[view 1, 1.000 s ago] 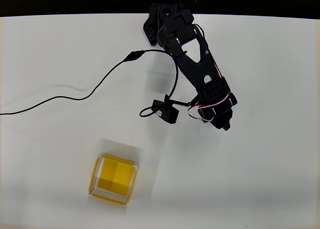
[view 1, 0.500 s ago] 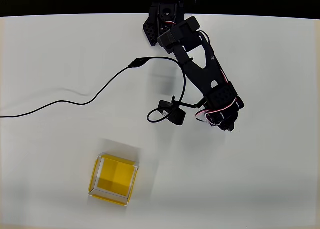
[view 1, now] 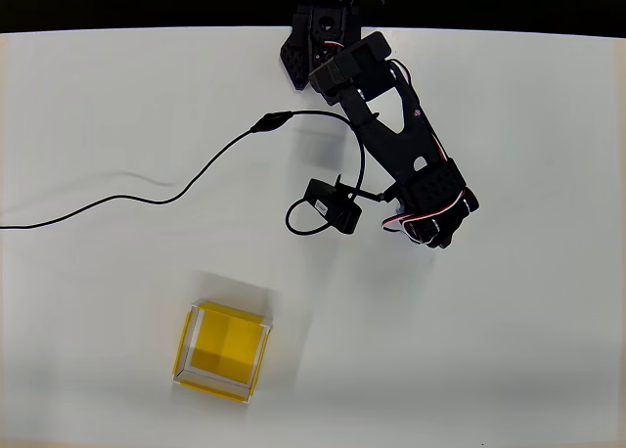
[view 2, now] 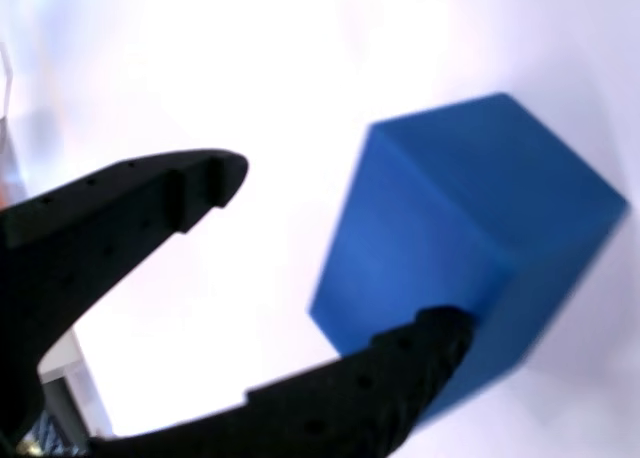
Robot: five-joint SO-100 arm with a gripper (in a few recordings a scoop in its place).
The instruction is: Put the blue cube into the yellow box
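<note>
gripper (view 2: 335, 258) jaws wide apart (lower finger overlapping blue cube (view 2: 470, 228)).

Overhead cam looks straight down from high up, whole white table (view 1: 509, 350) w/ black two-finger gripper (view 1: 437, 235) right of center. Wrist cam rides the gripper, super close, small bright-blue matte cube (view 2: 470, 228) just past its fingertips (view 2: 215, 173). Shared bit: table under the gripper.

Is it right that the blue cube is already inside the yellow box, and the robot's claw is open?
Not quite. The blue cube is not inside the yellow box. The wrist view shows it on the white table, right next to the gripper. In the overhead view the box sits apart from the arm with nothing blue in it. The claw is open, as you said.
</note>
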